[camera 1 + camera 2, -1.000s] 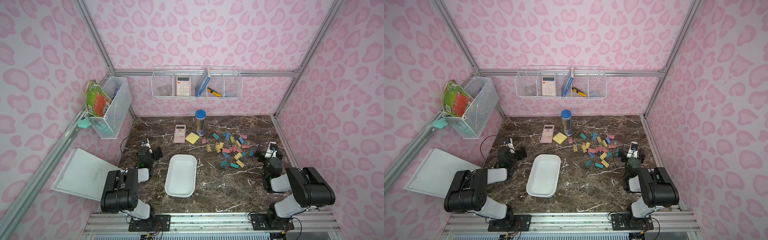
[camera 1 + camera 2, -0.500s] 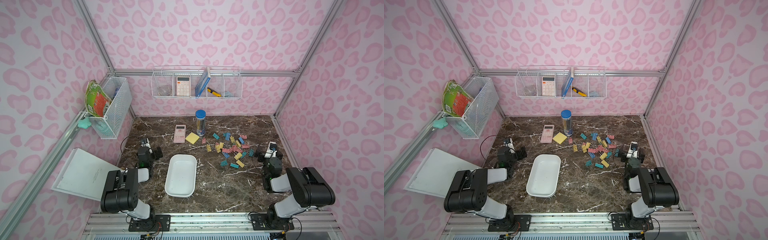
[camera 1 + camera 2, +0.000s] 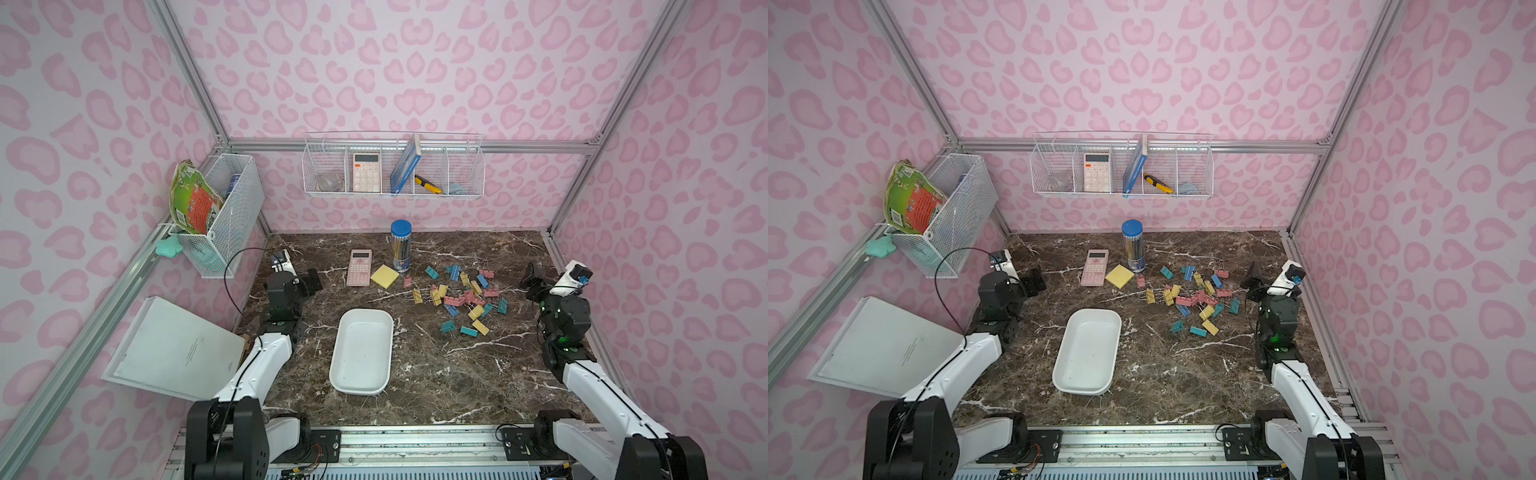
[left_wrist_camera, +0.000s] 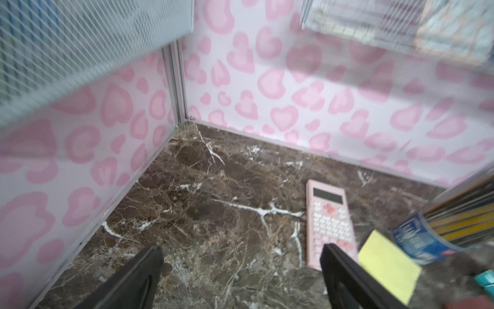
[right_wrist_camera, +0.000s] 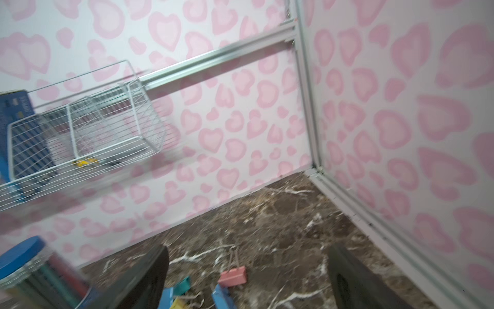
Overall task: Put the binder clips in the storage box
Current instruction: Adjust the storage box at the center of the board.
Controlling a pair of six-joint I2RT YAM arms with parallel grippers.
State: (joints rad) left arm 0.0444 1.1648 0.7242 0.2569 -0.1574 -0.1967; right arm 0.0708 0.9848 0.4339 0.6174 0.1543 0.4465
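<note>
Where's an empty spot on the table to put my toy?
The biggest bare patch of table is at the front, between the storage box and the right arm. The back corners are bare too. It's crowded at the binder clips and around the pink calculator, sticky notes and pencil tube.

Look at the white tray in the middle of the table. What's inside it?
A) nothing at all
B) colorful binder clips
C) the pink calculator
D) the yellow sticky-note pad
A: in both top views the storage box shows only its bare white bottom, while the binder clips all lie scattered on the table beside it.
</note>
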